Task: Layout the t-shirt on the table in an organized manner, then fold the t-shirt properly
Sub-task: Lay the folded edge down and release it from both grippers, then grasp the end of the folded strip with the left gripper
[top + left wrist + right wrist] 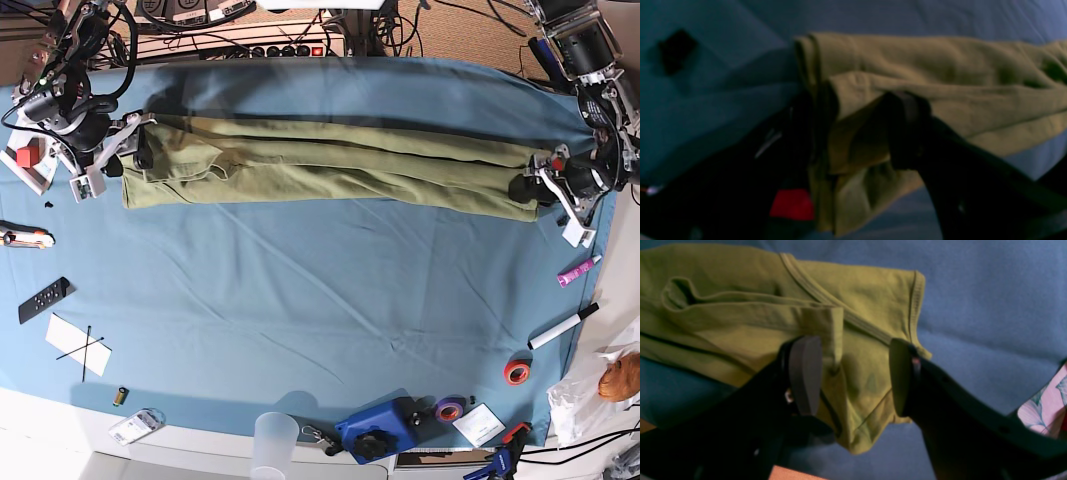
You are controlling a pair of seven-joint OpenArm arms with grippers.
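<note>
Your shirt (pixel 330 165) lies as a long, narrow band along the far side of the table (pixel 300 300), its long axis running straight across from one gripper to the other. Each arm sits at one end of that band, so neither is nearer than the other; the fabric reaches inward from each gripper toward the table's middle.

Right gripper (pixel 853 373): jaws stand wide, one finger either side of the shirt's corner. The corner sits in the gap, with one pad (pixel 805 373) up against a folded edge. No pinch is evident.

Left gripper (pixel 857 133): this view is dark and blurred. Fabric drapes between and over the fingers, and the jaws stand spread; whether they bear on the cloth you cannot tell from it.

Condition of the shirt: olive green, bunched lengthways into several overlapping folds, with ridges running end to end. A ribbed band (pixel 826 300) and a stitched hem (pixel 915 300) show at the right gripper's end. It is stretched long but not spread flat; in my judgement the layout step is unfinished, and the next move turns on drawing the band open across its short axis toward the near side of the table.
</note>
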